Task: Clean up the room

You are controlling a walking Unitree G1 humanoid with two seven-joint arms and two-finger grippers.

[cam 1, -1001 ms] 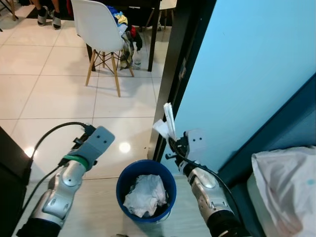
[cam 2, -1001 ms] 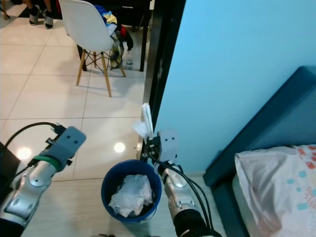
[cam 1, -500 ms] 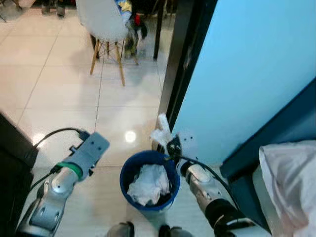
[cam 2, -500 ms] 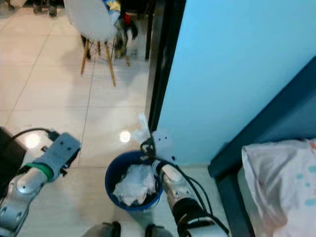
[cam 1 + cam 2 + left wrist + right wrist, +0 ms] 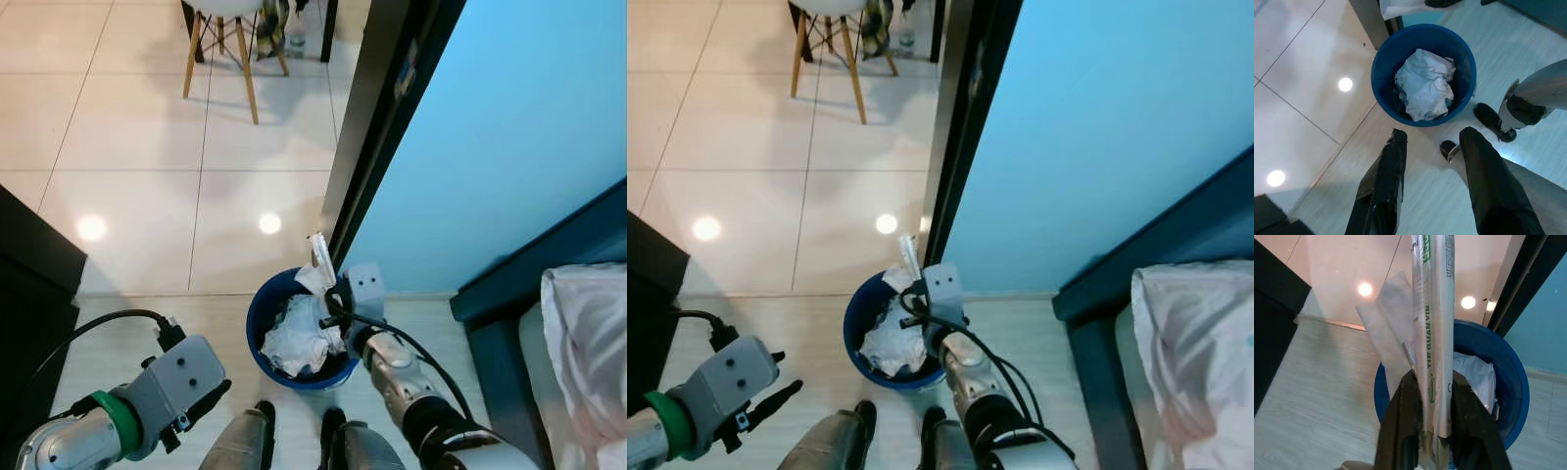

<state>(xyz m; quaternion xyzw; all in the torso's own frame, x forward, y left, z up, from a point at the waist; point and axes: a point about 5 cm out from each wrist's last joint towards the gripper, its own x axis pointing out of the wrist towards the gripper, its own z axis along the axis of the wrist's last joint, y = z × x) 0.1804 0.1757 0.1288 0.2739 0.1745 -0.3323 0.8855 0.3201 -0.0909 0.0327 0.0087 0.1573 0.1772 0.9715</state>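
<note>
Right wrist view showed our two black fingers (image 5: pixel 1466 431) clamped on a flattened silvery wrapper (image 5: pixel 1434 338) with green print, a scrap of white tissue (image 5: pixel 1388 333) pinched in alongside it. Both stood up from the right gripper (image 5: pixel 1431 417) directly above the rim of the blue bin (image 5: pixel 1508 382). From the head camera we saw the same gripper (image 5: pixel 331 294) poised at the far rim of that bin (image 5: pixel 263 311), the wrapper (image 5: pixel 319 257) pointing upward and not yet dropped. Inside the bin lay crumpled white paper (image 5: pixel 299 338).

Our left gripper (image 5: pixel 201 403) hung low and off to the left, well apart from the bin; in the left wrist view its fingers (image 5: pixel 1383 191) were parted and grasped nothing, with the bin (image 5: pixel 1386 63) beyond them and our own feet (image 5: pixel 1488 117) just beside it.

Around us were the pale tiled floor (image 5: pixel 127 176), a dark door frame (image 5: pixel 377 127) against a light blue wall (image 5: pixel 529 127), the wooden legs of a chair (image 5: pixel 245 69) farther off, and a white pillow (image 5: pixel 588 343) on a dark blue bed frame (image 5: pixel 500 294) to the right.
</note>
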